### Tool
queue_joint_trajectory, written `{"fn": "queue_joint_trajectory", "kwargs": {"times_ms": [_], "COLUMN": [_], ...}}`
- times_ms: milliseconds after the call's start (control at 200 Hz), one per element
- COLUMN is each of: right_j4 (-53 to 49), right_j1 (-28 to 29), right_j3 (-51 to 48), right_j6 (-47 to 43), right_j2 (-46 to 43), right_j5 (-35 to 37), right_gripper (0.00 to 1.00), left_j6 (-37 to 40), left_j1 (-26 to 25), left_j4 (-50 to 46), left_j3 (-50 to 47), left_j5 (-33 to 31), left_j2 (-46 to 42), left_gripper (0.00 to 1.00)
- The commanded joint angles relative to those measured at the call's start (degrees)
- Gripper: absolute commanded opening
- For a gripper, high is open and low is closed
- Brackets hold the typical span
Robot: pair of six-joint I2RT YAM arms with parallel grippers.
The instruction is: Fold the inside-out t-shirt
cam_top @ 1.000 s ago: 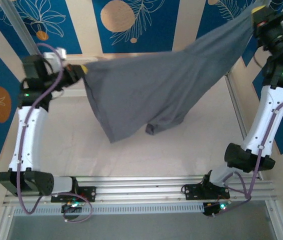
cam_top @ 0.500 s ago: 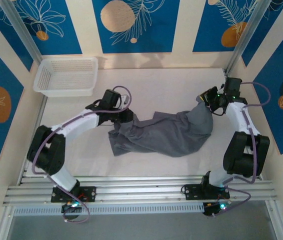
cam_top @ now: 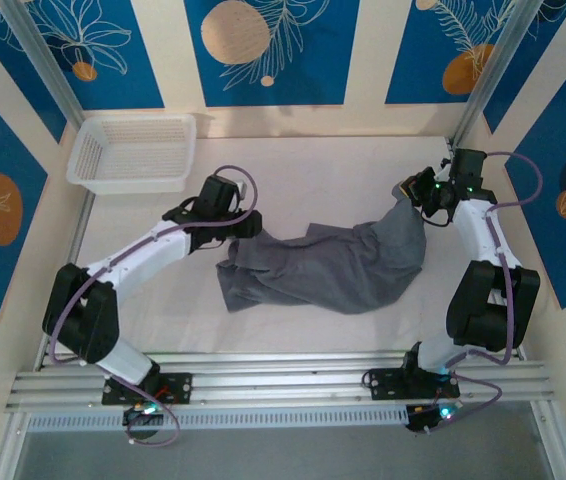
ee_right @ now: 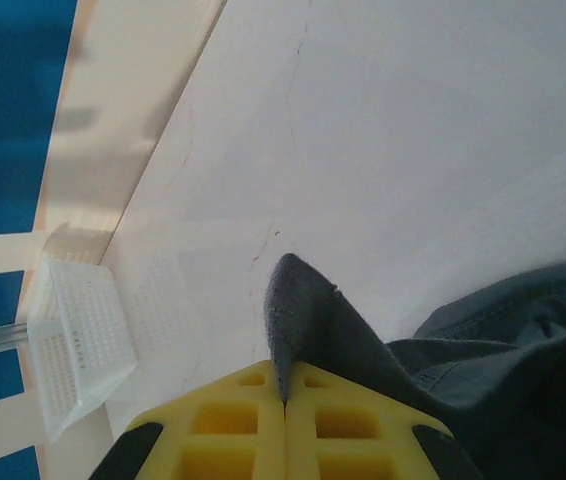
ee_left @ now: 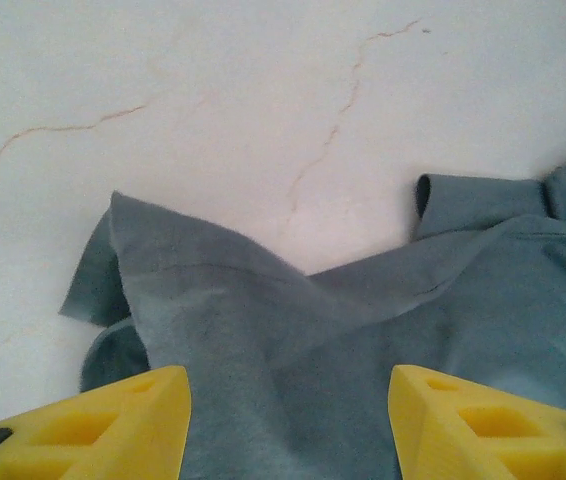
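A: Here, table [cam_top: 303, 180] first: where is the shirt [cam_top: 333, 270]?
B: Crumpled in a band across the table's middle, right end raised.
A: And the grippers?
B: Right gripper [ee_right: 285, 390]: fingers closed on a fold of shirt. Left gripper [ee_left: 288, 400]: fingers spread, holding nothing, just above the shirt's left edge.
A: The step in hand?
B: Seemingly a left-side grasp. Pinch a single layer at a corner or hem, then draw both grippers apart to spread the cloth flat.
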Motion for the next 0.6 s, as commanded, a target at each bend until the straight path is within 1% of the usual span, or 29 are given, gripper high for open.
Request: {"fn": "queue_joint_trajectory", "kwargs": {"times_ms": [0, 105, 145, 250, 335, 460, 545, 595], "right_j4": [-0.6, -1.2, -1.4, -1.9, -2.3, -3.1, -3.7, -4.1], "right_j1": [0.4, 0.5, 0.6, 0.6, 0.7, 0.8, 1.0, 0.9], "right_j3": [0.6, 1.2, 1.3, 1.5, 1.8, 2.5, 2.9, 3.1], "right_j6": [-1.0, -1.2, -1.4, -1.8, -1.7, -2.0, -2.5, -2.6], "right_j2": [-1.5, -1.3, -1.3, -1.7, -1.7, -1.7, -1.8, -1.8], "right_j5": [-1.4, -1.9, -1.9, -1.4, -1.5, -1.5, -1.0, -0.9], "right_gripper": [0.0, 0.0, 0.0, 0.0, 0.0, 0.0, 0.0, 0.0], "left_j6": [-2.2, -3.9, -4.5, -7.1, -8.8, -9.4, -9.8, -9.9], "left_j1": [0.9, 2.4, 3.3, 5.3, 6.5, 6.9, 7.0, 7.0], "left_j4": [-0.8, 0.0, 0.9, 6.3, 12.4, 16.3, 18.5, 18.5], "left_j3": [-2.2, -2.1, -2.3, -3.5, -4.4, -3.3, -3.6, -4.0], "left_j5": [-1.1, 0.1, 1.5, 6.6, 10.4, 13.5, 15.2, 15.1], "left_j2": [0.6, 3.8, 5.1, 8.0, 10.1, 12.8, 12.7, 12.0], "left_gripper": [0.53, 0.52, 0.52, 0.54, 0.56, 0.56, 0.56, 0.55]}}
